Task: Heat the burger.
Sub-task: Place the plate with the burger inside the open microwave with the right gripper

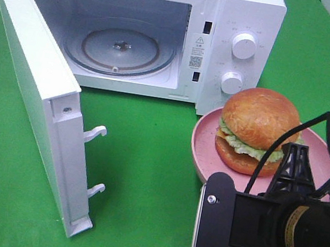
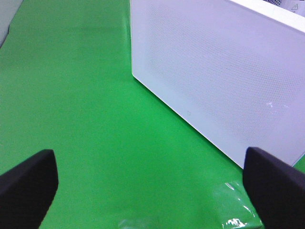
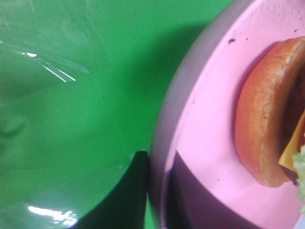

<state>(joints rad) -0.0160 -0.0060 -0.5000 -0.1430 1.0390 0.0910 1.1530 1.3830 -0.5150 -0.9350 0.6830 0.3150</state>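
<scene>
1. The green cloth (image 1: 143,177) covers the whole work surface, and the microwave stands on it.
2. The white microwave (image 1: 233,21) stands at the back with its cavity towards me. I think this is so that an arm can reach straight in.
3. Its door (image 1: 33,76) is swung fully out on the left side, so the opening is free.
4. The glass turntable (image 1: 120,49) inside is bare. I judge that it waits for the food.
5. The pink plate (image 1: 202,149) is held up off the cloth just in front of the control knobs, to the right of the opening. Its rim gives something to hold, so the food need not be squeezed.
6. The burger (image 1: 258,129) sits on this plate, outside the oven. It is upright, with the buns stacked, so its axis points up. It is round, so I see no long side. The lettuce frill shows towards the near side.
7. The right gripper (image 1: 292,176) is at the near rim of the plate with its jaws almost together. They pinch the rim.
8. The left gripper (image 2: 152,191) hangs wide apart and empty beside the outer face of the door, out of the way.
</scene>
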